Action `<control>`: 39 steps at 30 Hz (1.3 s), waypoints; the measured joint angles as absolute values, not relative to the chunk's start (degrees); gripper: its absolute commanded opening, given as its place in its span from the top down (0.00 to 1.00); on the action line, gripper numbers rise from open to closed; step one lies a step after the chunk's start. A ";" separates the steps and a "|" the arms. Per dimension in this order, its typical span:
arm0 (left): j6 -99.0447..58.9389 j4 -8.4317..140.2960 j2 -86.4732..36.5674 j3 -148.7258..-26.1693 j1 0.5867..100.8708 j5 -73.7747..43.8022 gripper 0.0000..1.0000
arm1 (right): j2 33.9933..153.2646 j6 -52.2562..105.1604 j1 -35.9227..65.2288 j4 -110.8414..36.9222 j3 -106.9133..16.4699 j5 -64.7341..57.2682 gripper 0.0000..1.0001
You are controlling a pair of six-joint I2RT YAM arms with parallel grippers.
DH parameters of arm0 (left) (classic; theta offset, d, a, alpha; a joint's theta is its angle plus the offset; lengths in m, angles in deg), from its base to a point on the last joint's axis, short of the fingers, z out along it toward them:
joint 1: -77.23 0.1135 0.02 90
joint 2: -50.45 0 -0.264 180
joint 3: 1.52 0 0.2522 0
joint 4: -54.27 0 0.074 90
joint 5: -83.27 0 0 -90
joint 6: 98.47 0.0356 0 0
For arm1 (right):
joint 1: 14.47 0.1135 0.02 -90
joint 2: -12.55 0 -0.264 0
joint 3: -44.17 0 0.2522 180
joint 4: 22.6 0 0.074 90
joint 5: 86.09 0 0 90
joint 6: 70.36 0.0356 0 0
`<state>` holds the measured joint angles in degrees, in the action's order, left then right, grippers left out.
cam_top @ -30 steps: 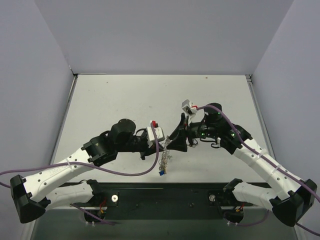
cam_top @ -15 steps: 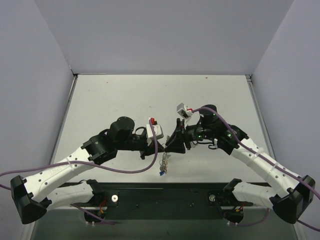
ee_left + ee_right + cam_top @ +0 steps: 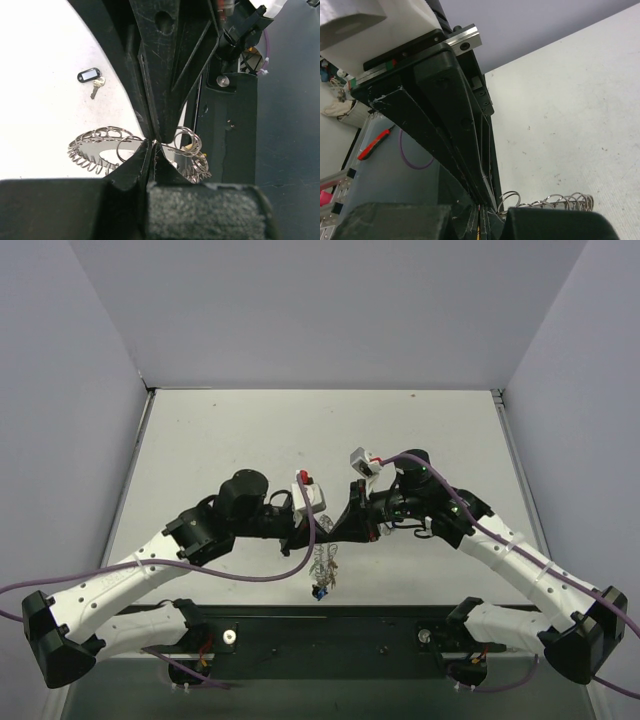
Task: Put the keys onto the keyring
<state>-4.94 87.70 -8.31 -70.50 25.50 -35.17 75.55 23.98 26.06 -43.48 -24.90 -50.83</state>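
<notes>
My right gripper [image 3: 159,132] has closed in tip-to-tip with the left gripper [image 3: 151,150] — both pinch the keyring [image 3: 80,150]; one key [image 3: 94,91] waits beyond, unthreaded.

Left wrist view: my left gripper [image 3: 152,145] covers the middle of the keyring [image 3: 97,145], and its near pad is blurred. The black-tagged key [image 3: 90,76] is too small to read. Right wrist view: the keyring runs off the bottom edge, and whatever my right gripper [image 3: 481,212] pinches is hidden.
</notes>
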 measured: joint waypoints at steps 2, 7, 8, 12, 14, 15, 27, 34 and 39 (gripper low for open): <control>-5.27 87.76 -8.33 -70.50 25.83 -35.61 1.00 | 75.59 23.89 26.08 -43.41 -24.90 -51.05 1.00; -5.51 87.78 -8.33 -70.50 26.18 -36.16 1.00 | 75.81 23.87 26.08 -43.37 -25.01 -51.20 1.00; -5.69 87.76 -8.33 -70.50 26.33 -36.26 0.96 | 75.81 23.87 26.08 -43.30 -25.01 -51.18 1.00; -6.41 87.35 -8.33 -70.37 26.90 -36.90 0.66 | 75.77 24.02 26.08 -42.69 -25.01 -50.99 1.00; -6.74 86.63 -8.11 -70.22 27.49 -37.01 0.57 | 75.66 24.30 26.08 -42.58 -24.98 -50.48 1.00; -6.80 86.17 -7.85 -70.04 27.89 -37.07 0.55 | 75.51 24.39 26.06 -42.54 -24.98 -50.24 1.00; -19.37 65.99 1.72 -61.25 40.17 -47.30 0.52 | 72.29 27.30 24.81 -33.60 -23.83 -49.54 1.00; -34.34 43.96 -1.10 -56.75 44.26 -58.97 0.53 | 70.26 29.94 24.11 -25.97 -22.60 -49.76 1.00; -41.38 33.86 -4.40 -56.73 44.34 -64.07 0.63 | 70.31 30.60 24.03 -23.28 -22.62 -50.66 1.00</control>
<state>-41.38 33.86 -4.40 -56.73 44.34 -64.07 70.31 30.60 24.03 -23.28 -22.62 -50.66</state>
